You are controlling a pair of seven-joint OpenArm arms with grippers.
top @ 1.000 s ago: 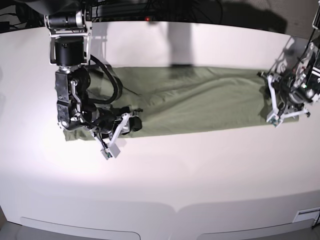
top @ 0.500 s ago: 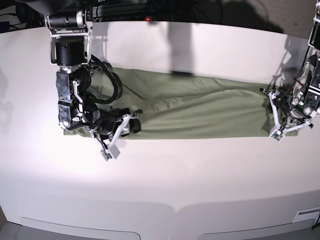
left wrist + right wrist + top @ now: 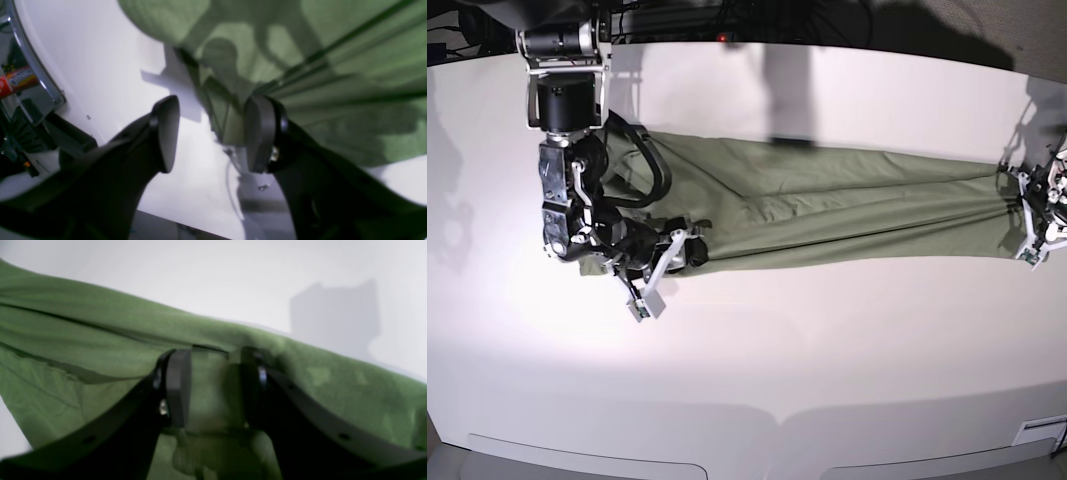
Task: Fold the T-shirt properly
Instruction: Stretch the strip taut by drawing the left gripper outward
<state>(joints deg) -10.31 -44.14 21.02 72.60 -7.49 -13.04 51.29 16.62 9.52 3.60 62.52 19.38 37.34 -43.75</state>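
Note:
The sage-green T-shirt (image 3: 827, 215) lies stretched in a long narrow band across the table. My right gripper (image 3: 693, 252) rests low on its left end. In the right wrist view that gripper (image 3: 213, 386) has its jaws apart, with flat green cloth (image 3: 83, 350) under and between them. My left gripper (image 3: 1021, 215) is at the shirt's far right end. In the left wrist view it (image 3: 213, 133) stands open: one pad (image 3: 165, 133) is over bare table, the other pad (image 3: 259, 133) sits against the shirt's edge (image 3: 227, 116). Taut creases fan out from that pad.
The white table (image 3: 757, 360) extends in front of the shirt. Its right edge is close to the left gripper, and in the left wrist view a metal rim (image 3: 36, 70) and clutter beyond it show there. Dark equipment stands behind the table (image 3: 727, 20).
The left arm has moved toward the table's right edge, drawing the shirt's right end with it. The shirt is longer, narrower and tauter. The right arm has stayed put.

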